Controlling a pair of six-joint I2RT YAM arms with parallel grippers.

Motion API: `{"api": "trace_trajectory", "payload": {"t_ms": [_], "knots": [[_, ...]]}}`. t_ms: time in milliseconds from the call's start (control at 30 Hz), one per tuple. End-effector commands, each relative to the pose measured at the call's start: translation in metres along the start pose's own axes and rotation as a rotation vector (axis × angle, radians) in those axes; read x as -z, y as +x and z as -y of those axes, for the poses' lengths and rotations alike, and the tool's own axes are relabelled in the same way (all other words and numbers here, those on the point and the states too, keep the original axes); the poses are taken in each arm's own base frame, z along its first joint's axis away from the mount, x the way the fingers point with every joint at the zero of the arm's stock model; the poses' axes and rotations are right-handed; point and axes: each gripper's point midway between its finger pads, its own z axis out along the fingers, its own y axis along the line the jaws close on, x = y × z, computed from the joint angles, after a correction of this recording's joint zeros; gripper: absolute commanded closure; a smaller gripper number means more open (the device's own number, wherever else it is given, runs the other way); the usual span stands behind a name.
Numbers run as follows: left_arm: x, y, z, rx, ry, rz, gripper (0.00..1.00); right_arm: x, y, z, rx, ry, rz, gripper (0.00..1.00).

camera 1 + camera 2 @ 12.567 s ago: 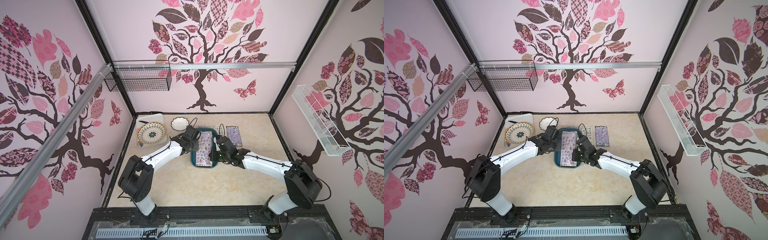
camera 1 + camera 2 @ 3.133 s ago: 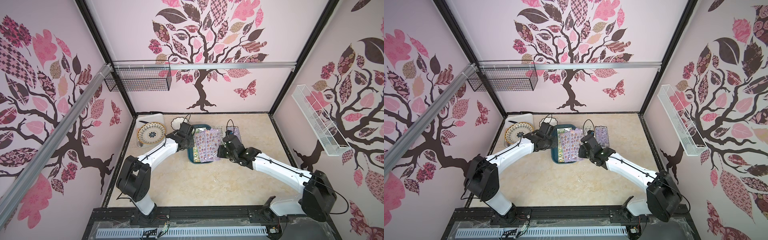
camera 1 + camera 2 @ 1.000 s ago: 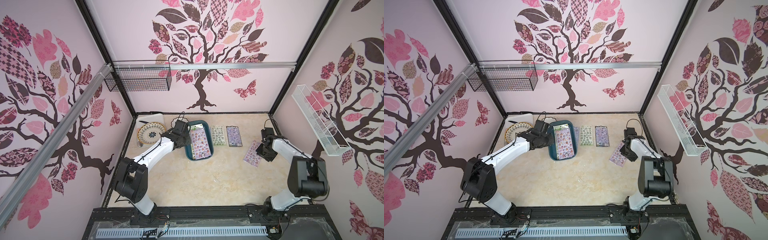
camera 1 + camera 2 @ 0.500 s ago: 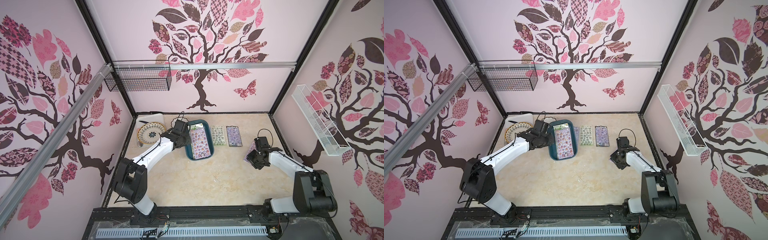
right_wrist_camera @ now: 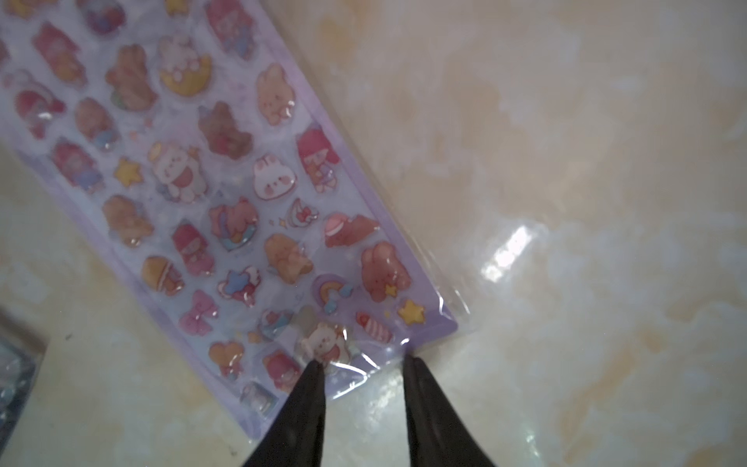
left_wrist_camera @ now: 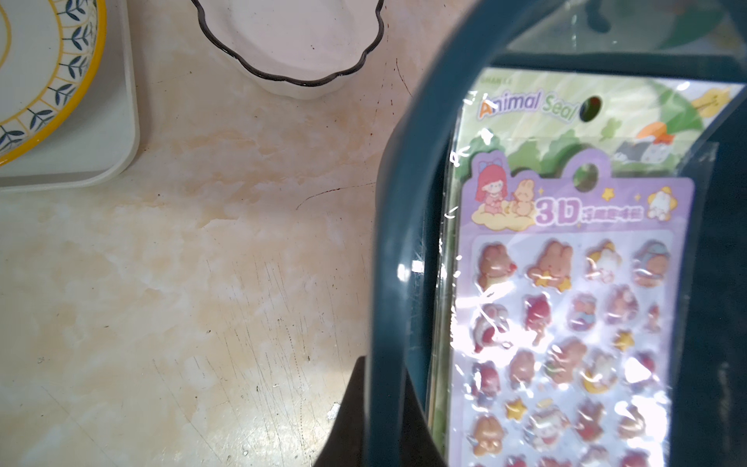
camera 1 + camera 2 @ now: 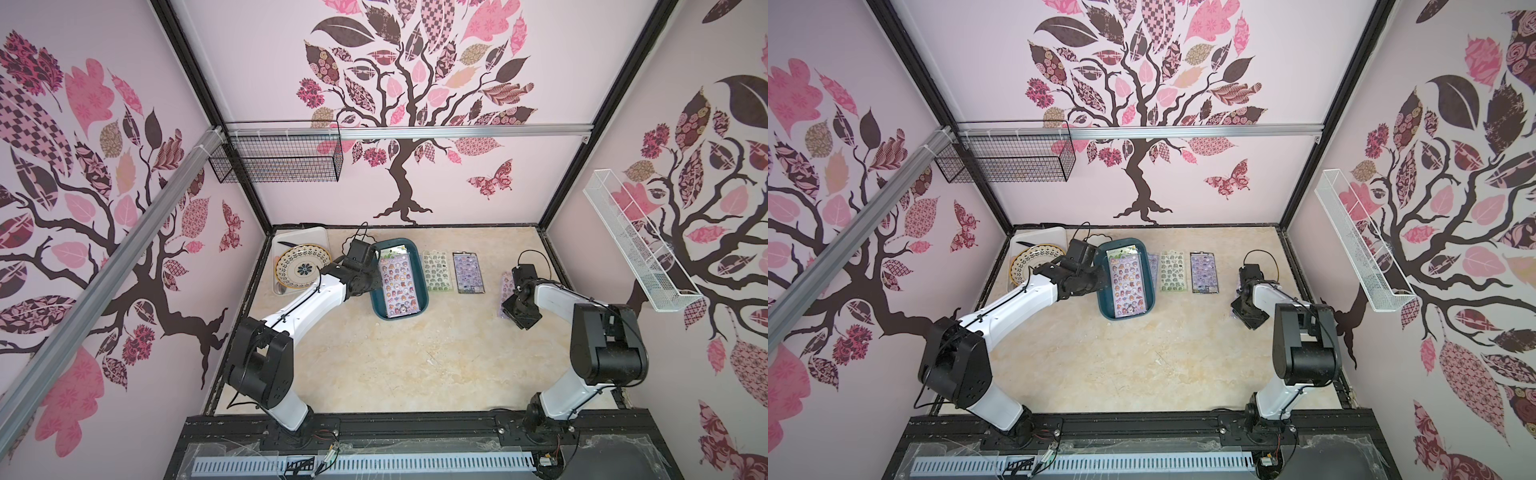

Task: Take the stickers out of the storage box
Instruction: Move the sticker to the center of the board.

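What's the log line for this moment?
left gripper: shut on box rim | right gripper: open over purple sheet on table | box: sheets inside

Far left corner of the marbled beige tabletop (image 7: 415,353) — a white tray (image 7: 321,235) with a yellow-rimmed patterned plate (image 7: 300,268) lying in it. Near the tray, a white scalloped bowl (image 6: 291,44), dark-edged. Up on the walls — a black wire basket (image 7: 276,160), a white wire shelf (image 7: 636,245), a tree decal (image 7: 402,187).
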Motion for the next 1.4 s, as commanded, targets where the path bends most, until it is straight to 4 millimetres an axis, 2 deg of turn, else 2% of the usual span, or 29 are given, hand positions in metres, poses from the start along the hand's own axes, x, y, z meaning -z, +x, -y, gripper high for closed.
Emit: {"api": "trace_trajectory", "payload": {"t_ms": [0, 133, 333, 400, 533, 700, 900, 1100, 1367], "knots": [[0.012, -0.013, 0.010, 0.013, 0.052, 0.056, 1.00, -0.006, -0.019, 0.000, 0.059, 0.076, 0.045, 0.64], [0.012, -0.013, 0.010, 0.013, 0.049, 0.054, 1.00, -0.003, -0.035, 0.003, 0.061, 0.125, 0.108, 0.66], [0.012, -0.013, 0.010, 0.013, 0.051, 0.055, 1.00, 0.021, -0.046, -0.009, 0.031, 0.024, 0.171, 0.65], [0.013, -0.013, 0.010, 0.014, 0.051, 0.057, 1.00, 0.028, -0.051, -0.013, 0.029, 0.022, 0.177, 0.65], [0.013, -0.013, 0.011, 0.014, 0.054, 0.054, 1.00, 0.029, -0.062, -0.032, 0.008, -0.013, 0.176, 0.63], [0.016, -0.015, 0.010, 0.011, 0.053, 0.064, 1.00, 0.006, -0.073, -0.050, 0.015, 0.033, 0.121, 0.63], [0.018, -0.016, 0.012, 0.016, 0.064, 0.067, 1.00, -0.018, -0.087, -0.058, 0.032, 0.081, 0.096, 0.64], [0.018, -0.016, 0.012, 0.017, 0.064, 0.066, 1.00, -0.037, -0.080, -0.068, 0.042, 0.070, 0.040, 0.64], [0.021, -0.017, 0.013, 0.021, 0.072, 0.071, 1.00, -0.048, -0.077, -0.089, 0.049, -0.003, -0.003, 0.66]]}}
